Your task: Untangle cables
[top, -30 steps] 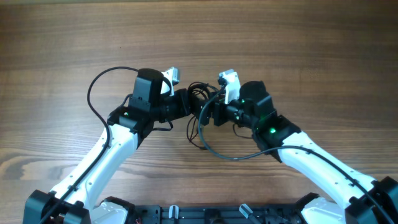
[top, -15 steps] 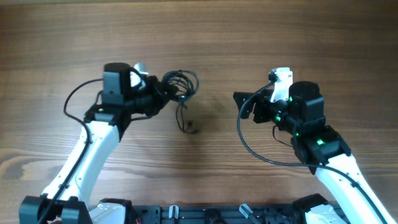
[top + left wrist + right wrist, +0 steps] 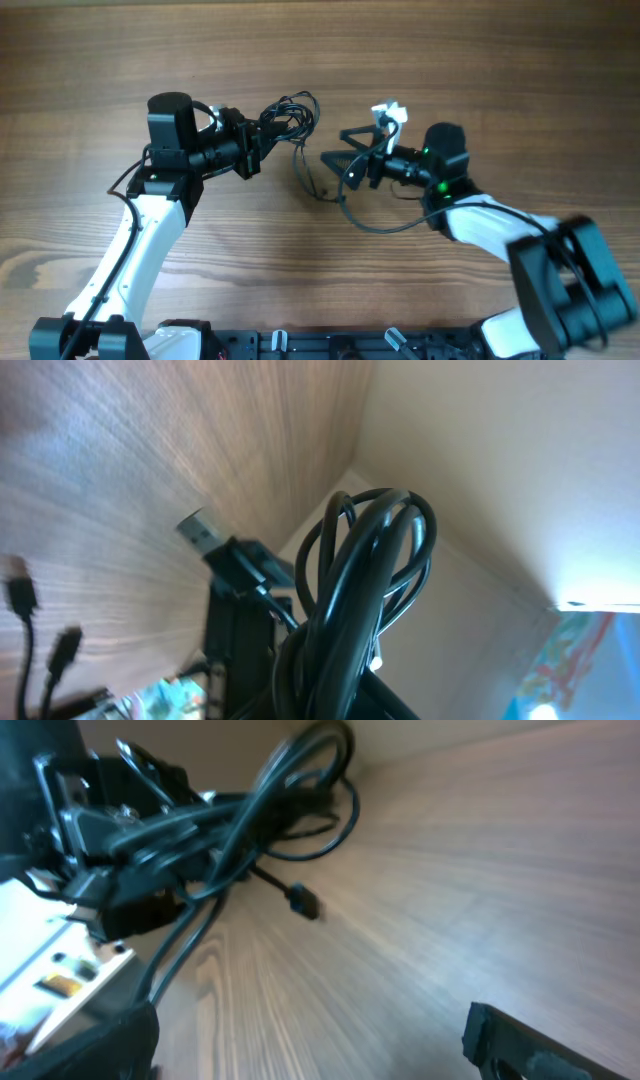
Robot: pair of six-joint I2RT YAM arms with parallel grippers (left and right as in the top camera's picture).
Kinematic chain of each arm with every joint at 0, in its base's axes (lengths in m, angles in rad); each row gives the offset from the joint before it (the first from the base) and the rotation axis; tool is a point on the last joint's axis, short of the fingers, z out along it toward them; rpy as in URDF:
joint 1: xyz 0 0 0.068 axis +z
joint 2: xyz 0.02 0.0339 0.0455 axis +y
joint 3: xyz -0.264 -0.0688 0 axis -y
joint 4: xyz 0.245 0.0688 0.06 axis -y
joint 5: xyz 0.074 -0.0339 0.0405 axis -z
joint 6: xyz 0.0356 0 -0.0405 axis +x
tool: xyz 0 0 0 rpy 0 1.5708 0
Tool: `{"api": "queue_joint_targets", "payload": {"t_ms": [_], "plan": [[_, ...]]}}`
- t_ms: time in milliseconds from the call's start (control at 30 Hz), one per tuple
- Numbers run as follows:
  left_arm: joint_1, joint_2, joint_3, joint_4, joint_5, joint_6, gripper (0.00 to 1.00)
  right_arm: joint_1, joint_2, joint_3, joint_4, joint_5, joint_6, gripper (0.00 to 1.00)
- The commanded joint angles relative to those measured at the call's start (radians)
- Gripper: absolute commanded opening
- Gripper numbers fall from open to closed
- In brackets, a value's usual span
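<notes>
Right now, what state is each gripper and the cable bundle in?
left gripper: shut on the cables.
right gripper: open, empty, apart from the cables.
cables: tangled in one bundle, plug ends dangling loose.

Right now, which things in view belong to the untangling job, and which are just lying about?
Job: cables, bunched; left fingers, shut on them; right fingers, open, empty.
Not the job: wooden table; right arm's thick wire.
</notes>
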Motion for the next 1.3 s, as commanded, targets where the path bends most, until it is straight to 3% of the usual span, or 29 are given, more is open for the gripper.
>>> {"api": "queue_joint_targets", "payload": {"t_ms": [0,133,333,533,633,667,700,767,900,1033,1133,1267], "plan": [[0.004,-0.019,0.006,0.007,0.074,-0.087,0.04,0.064,0.113,0.000,0.152,0.011,0.029,1.00],[-0.003,-0.019,0.006,0.007,0.074,-0.087,0.04,0.119,0.129,0.000,0.222,0.129,0.029,0.98],[-0.025,-0.019,0.006,0.006,0.074,-0.087,0.04,0.174,0.129,0.002,0.233,0.315,0.026,0.84],[-0.066,-0.019,0.006,0.006,0.074,-0.087,0.04,0.175,0.129,0.023,0.237,0.330,0.025,0.72],[-0.077,-0.019,0.006,0.006,0.074,-0.087,0.04,0.175,0.129,0.027,0.243,0.329,0.026,0.56],[-0.077,-0.019,0.006,0.006,0.074,-0.086,0.04,0.175,0.129,0.027,0.243,0.328,0.028,0.46],[-0.077,-0.019,0.006,0.007,0.074,-0.087,0.04,0.175,0.129,0.027,0.243,0.328,0.028,0.22],[-0.077,-0.019,0.006,0.007,0.074,-0.086,0.04,0.175,0.129,0.027,0.243,0.323,0.029,0.05],[-0.076,-0.019,0.006,0.008,0.074,-0.043,0.04,0.170,0.129,0.027,0.203,0.291,0.031,0.04],[-0.051,-0.019,0.006,0.034,0.101,0.130,0.04,0.108,0.126,0.025,-0.008,0.245,0.035,0.04],[-0.012,-0.019,0.006,0.067,0.174,0.220,0.04,-0.003,0.109,0.025,-0.140,0.132,0.036,0.04],[0.035,-0.019,0.006,0.074,0.234,0.342,0.04,-0.172,0.090,0.025,-0.195,0.002,0.043,0.04]]}}
